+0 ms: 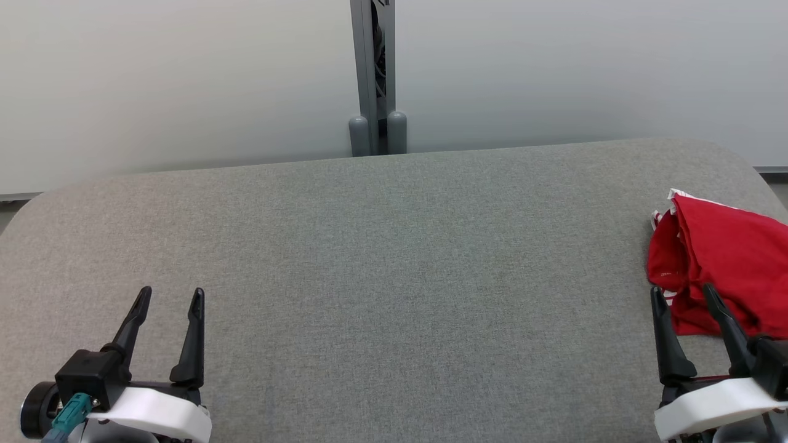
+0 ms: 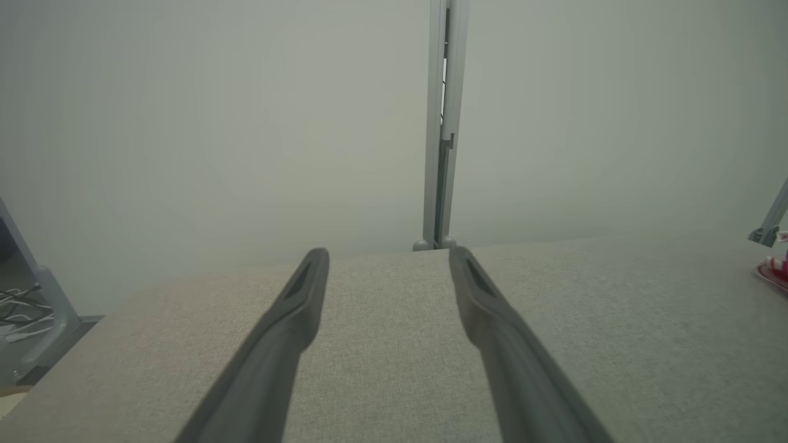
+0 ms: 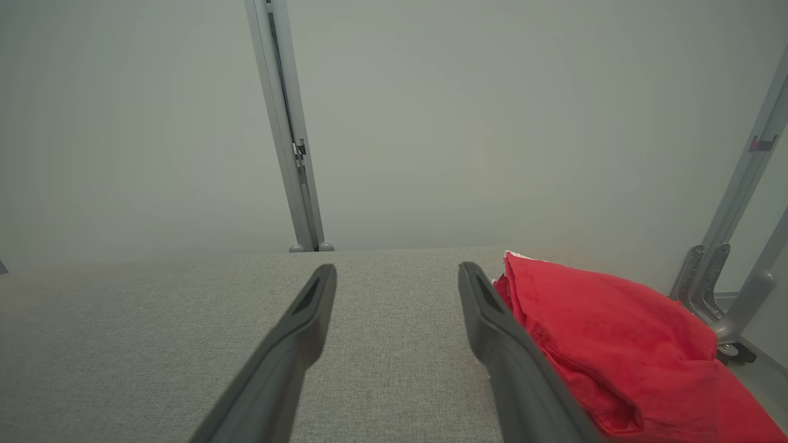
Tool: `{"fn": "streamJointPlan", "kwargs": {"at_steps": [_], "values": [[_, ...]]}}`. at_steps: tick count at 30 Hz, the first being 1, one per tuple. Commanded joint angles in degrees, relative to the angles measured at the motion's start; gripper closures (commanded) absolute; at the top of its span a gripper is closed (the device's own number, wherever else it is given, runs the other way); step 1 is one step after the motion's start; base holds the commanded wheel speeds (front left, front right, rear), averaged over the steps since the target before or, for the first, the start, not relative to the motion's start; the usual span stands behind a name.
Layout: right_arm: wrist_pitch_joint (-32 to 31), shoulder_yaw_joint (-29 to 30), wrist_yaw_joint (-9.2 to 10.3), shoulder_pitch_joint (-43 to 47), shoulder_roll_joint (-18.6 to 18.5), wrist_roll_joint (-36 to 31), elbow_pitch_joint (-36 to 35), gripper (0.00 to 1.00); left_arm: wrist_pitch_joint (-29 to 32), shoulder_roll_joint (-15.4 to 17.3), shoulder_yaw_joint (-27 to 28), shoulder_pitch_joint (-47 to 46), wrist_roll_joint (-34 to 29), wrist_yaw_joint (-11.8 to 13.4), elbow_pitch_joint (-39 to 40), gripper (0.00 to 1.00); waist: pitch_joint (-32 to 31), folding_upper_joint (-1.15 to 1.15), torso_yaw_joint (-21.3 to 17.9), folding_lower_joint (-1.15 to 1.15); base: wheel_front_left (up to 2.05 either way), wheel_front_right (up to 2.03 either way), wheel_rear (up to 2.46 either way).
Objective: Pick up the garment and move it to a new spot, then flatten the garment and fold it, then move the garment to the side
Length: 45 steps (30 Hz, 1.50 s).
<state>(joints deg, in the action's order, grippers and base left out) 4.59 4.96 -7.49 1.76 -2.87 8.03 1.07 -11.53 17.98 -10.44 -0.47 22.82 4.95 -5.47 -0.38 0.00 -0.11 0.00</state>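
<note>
Low over the near left corner of the counter (image 1: 394, 246), left hand (image 1: 171, 292) level, fingers pointing toward the far edge, spread wide apart, gripping nothing. At the near right corner, right hand (image 1: 682, 289) in the same pose, fingers likewise apart and empty. Red garment (image 1: 726, 258) loosely folded at the right edge of the counter, a little white trim at its far side. Outer finger of the right hand just beside the garment's near edge; contact impossible to tell. Gray post (image 1: 372, 74) behind the middle of the far edge.
</note>
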Motion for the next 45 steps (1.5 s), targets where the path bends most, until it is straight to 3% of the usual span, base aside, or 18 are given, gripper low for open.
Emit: {"fn": "streamJointPlan", "kwargs": {"at_steps": [1, 24, 25, 28, 45], "values": [[-0.3, 0.1, -0.01, 0.8, -0.2, -0.2, -0.1, 0.00, 0.0, 0.5, 0.1, 0.0, 0.1, 0.3, 0.0, 0.00, 0.0, 0.00, 0.0, 0.00, 0.00, 0.00, 0.00], [-1.2, -0.9, -0.01, 0.6, -0.2, -0.2, -0.3, 0.00, 0.0, 0.9, -0.3, -0.3, 0.9, 1.1, -0.5, 0.00, 0.0, 0.00, 0.1, 0.00, 0.00, 0.00, 0.00], [-1.1, -1.2, 0.00, 0.1, 0.0, -0.5, 0.1, 1.00, 0.4, 0.7, -0.4, 0.1, 0.8, 0.7, -0.6, 1.00, 0.0, 0.00, 0.1, 0.00, 0.00, 0.00, 0.00], [-1.4, -1.2, 0.00, 0.2, 0.4, 0.5, 1.2, 1.00, 0.4, -0.3, -0.8, 0.7, 1.8, 0.5, -1.3, 1.00, 0.0, 0.00, 0.1, 0.00, 0.00, 0.00, 0.00], [-8.0, 3.6, 0.00, 0.1, 0.1, 19.8, 2.2, 1.00, 0.0, -3.5, -1.0, 2.1, 16.7, -2.5, 0.0, 1.00, 0.1, 0.00, 0.1, 0.00, 0.00, 0.00, 0.00]]}}
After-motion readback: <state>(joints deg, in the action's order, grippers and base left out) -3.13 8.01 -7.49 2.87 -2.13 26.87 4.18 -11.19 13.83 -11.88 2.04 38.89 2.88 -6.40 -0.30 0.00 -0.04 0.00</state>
